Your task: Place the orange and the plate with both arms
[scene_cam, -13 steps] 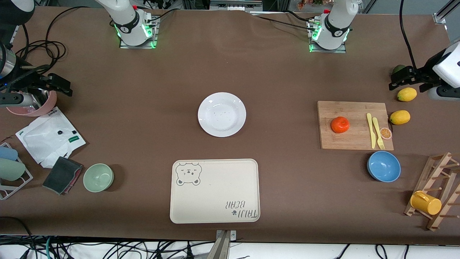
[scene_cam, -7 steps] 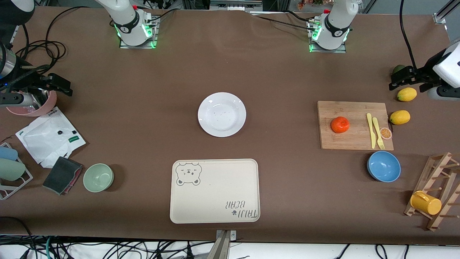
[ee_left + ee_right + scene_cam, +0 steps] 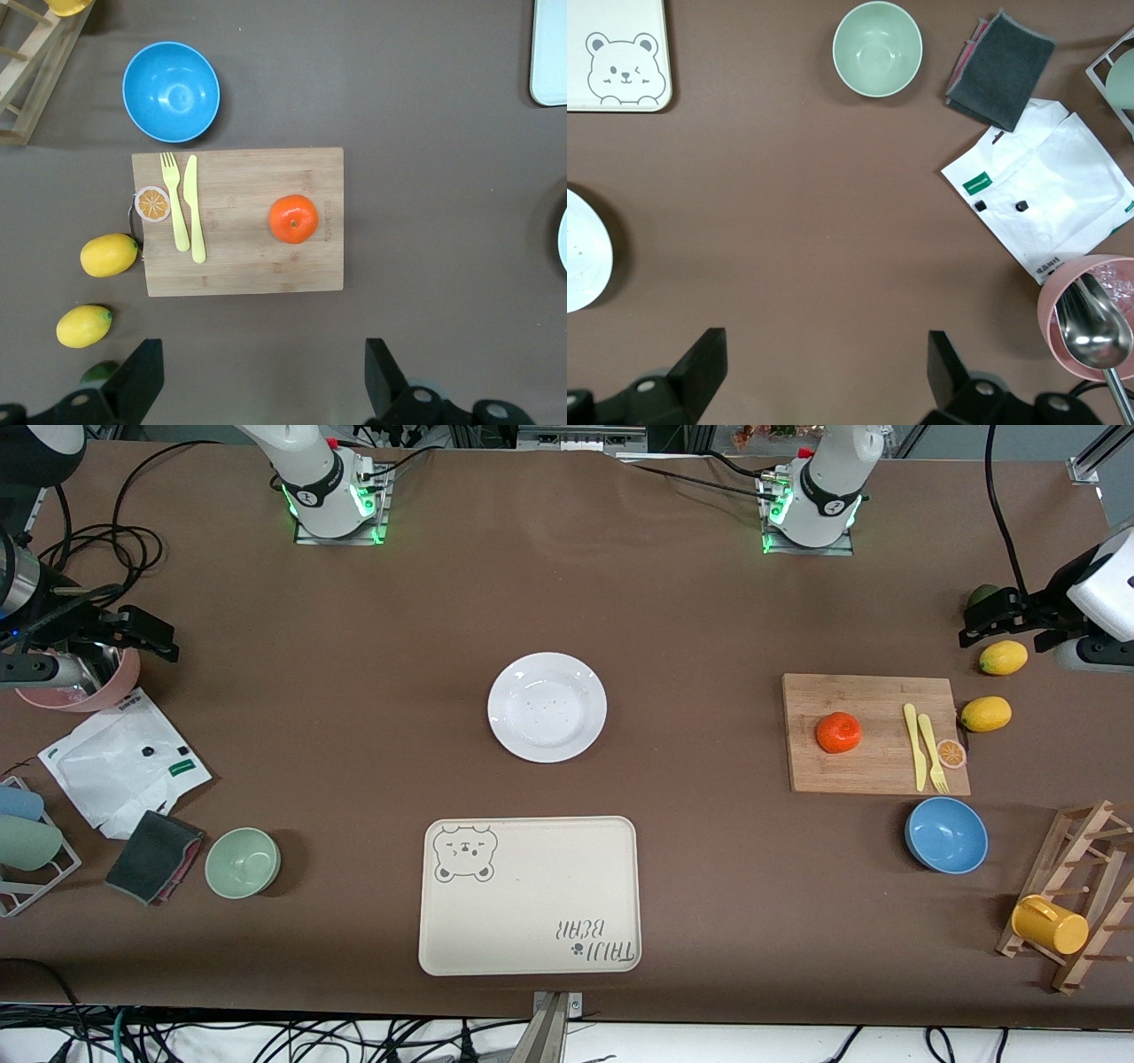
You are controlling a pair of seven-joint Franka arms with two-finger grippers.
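Note:
The white plate (image 3: 547,707) lies in the middle of the table, and its rim shows in the right wrist view (image 3: 585,252). The orange (image 3: 838,732) sits on a wooden cutting board (image 3: 873,766) toward the left arm's end; the left wrist view shows it too (image 3: 293,219). My left gripper (image 3: 1005,633) hangs open and empty over bare table beside the board and lemons (image 3: 264,372). My right gripper (image 3: 97,646) hangs open and empty over the right arm's end by a pink cup (image 3: 826,367).
A beige bear tray (image 3: 529,895) lies nearer the camera than the plate. The board also carries a yellow fork and knife (image 3: 926,746) and an orange slice. Around it: two lemons (image 3: 986,714), blue bowl (image 3: 946,834), wooden rack (image 3: 1085,895). Green bowl (image 3: 243,862), cloth, white bag (image 3: 124,762).

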